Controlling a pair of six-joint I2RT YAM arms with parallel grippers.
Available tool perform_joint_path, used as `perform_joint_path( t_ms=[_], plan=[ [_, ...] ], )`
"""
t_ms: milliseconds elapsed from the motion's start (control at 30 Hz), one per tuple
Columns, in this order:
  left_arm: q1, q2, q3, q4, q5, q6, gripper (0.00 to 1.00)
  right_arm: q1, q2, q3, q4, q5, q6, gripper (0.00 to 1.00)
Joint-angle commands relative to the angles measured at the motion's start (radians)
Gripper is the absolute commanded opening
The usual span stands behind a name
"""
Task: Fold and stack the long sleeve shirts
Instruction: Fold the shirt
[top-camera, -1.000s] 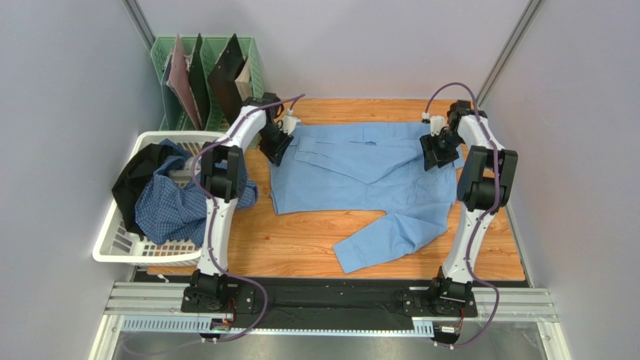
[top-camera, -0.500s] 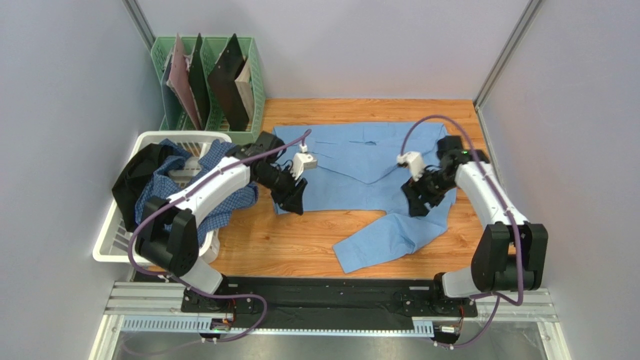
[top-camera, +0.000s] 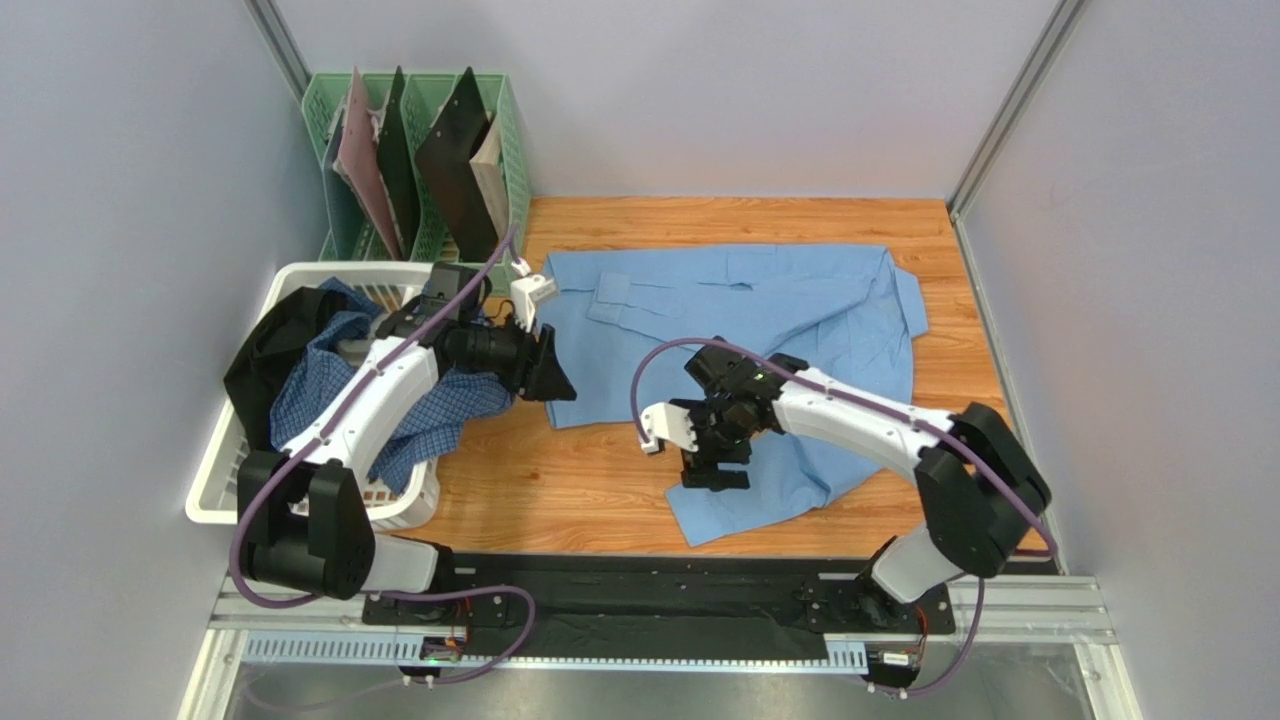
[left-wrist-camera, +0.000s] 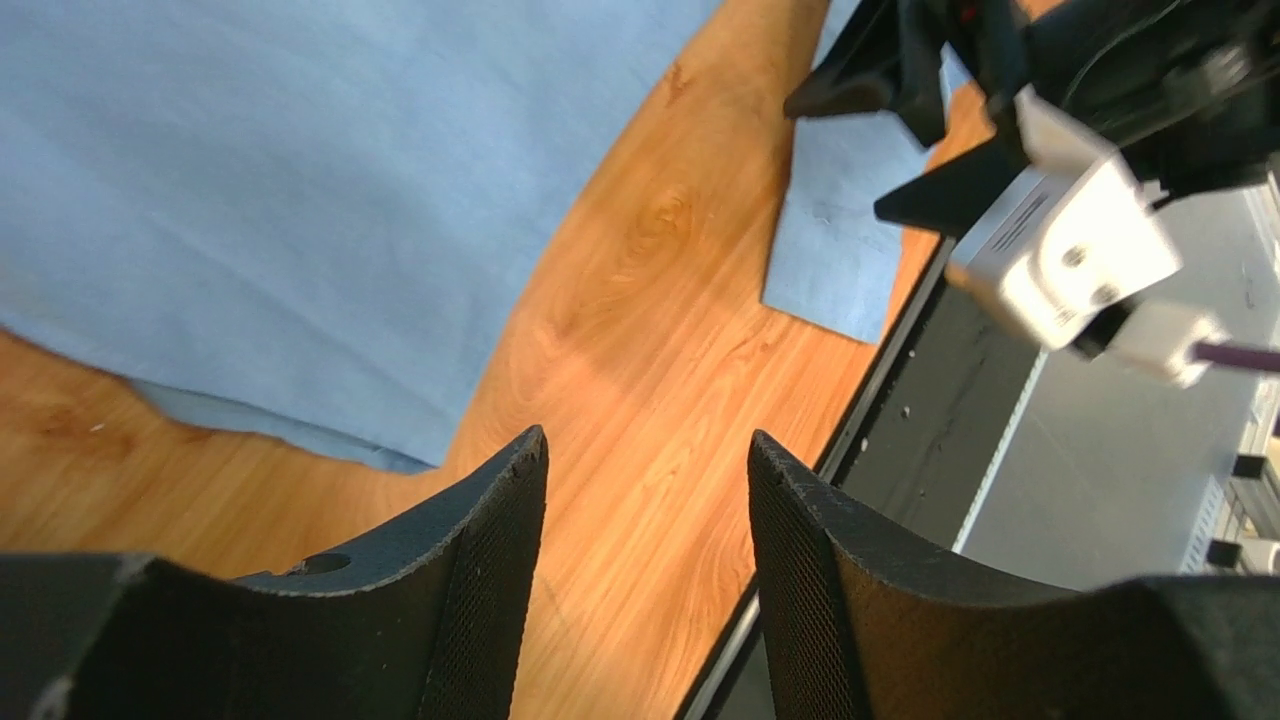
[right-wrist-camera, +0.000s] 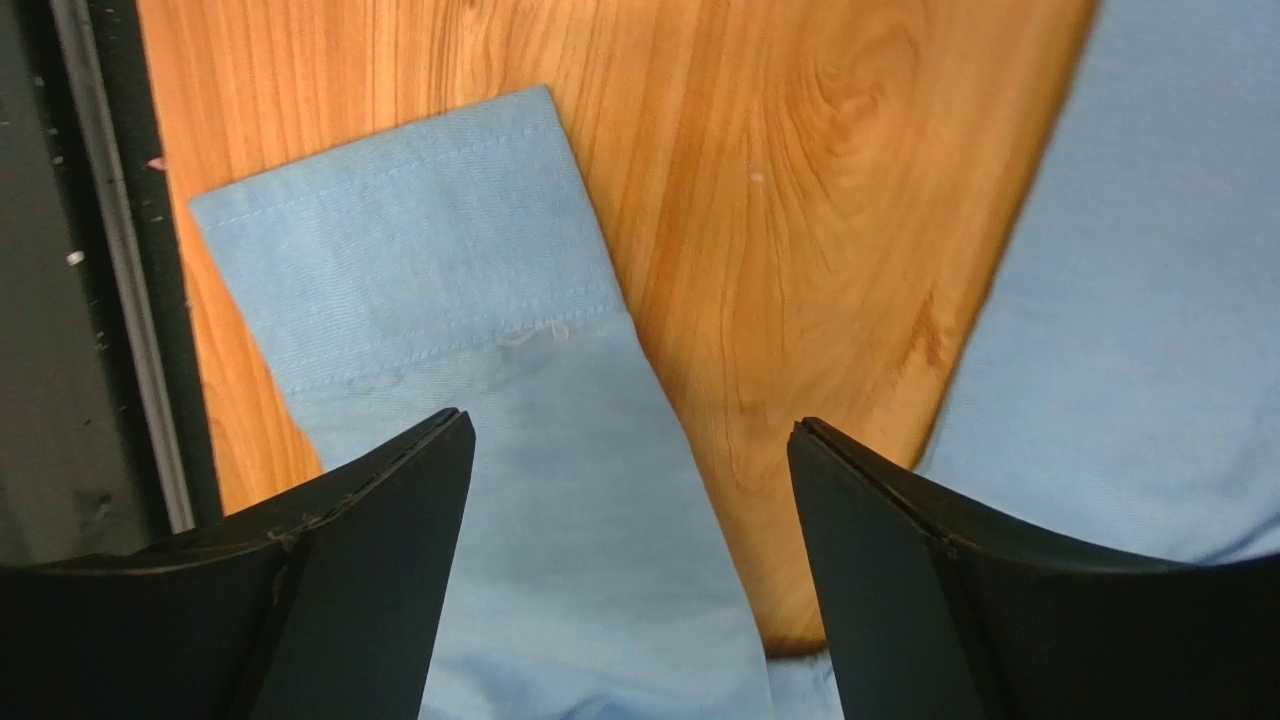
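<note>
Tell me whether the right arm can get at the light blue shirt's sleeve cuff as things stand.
Probably yes: the right claw is open just above the sleeve cuff lying flat on the table, and nothing sits between them.

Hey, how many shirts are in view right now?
2. A light blue shirt lies spread on the table; a blue-checked shirt is bunched in the white basket at left. A black garment beside it may be another; more could be hidden underneath.
</note>
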Motion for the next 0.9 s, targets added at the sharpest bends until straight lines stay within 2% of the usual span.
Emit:
perform_joint_path(
  t_ms=[0,100,167,200,233,300,333,367,467,567,667,767,867],
  plan=[
    [0.045,-0.011,0.066,-0.027,0.037,0.039,0.58,0.053,0.066,-0.022,0.118,0.049,-0.057,0.81],
    [0.066,-0.011,0.077,-0.034,0.025,0.048,0.58,0.096,0.102,-0.049,0.155,0.086,-0.062,0.78],
    [0.075,-0.010,0.080,-0.036,0.003,0.050,0.58,0.114,0.103,-0.071,0.175,0.102,-0.054,0.71],
    [0.080,-0.008,0.081,-0.034,0.002,0.054,0.58,0.134,0.099,-0.085,0.189,0.109,-0.048,0.64],
    [0.083,-0.008,0.080,-0.033,0.002,0.056,0.58,0.145,0.091,-0.123,0.210,0.128,-0.028,0.50],
    [0.083,-0.007,0.080,-0.025,0.012,0.057,0.58,0.166,0.065,-0.154,0.212,0.132,-0.011,0.36],
    [0.083,-0.008,0.081,-0.021,0.012,0.054,0.58,0.168,0.051,-0.169,0.212,0.138,0.020,0.07],
    [0.083,-0.005,0.083,-0.011,0.023,0.054,0.58,0.168,0.039,-0.168,0.206,0.148,0.035,0.00],
    [0.083,-0.008,0.086,0.021,0.034,0.048,0.57,0.104,-0.067,-0.096,0.175,0.142,0.156,0.00],
    [0.072,-0.019,0.086,0.071,0.042,0.034,0.57,-0.019,-0.246,-0.014,0.170,0.080,0.292,0.00],
    [-0.009,-0.028,0.101,0.087,-0.007,0.070,0.60,-0.109,-0.380,0.013,0.172,0.098,0.420,0.00],
    [-0.110,-0.024,0.120,0.130,-0.032,0.061,0.62,-0.163,-0.516,0.001,0.174,0.190,0.480,0.00],
    [-0.179,-0.004,0.135,0.192,-0.066,0.028,0.64,-0.180,-0.677,-0.045,0.238,0.452,0.590,0.00]
  ],
)
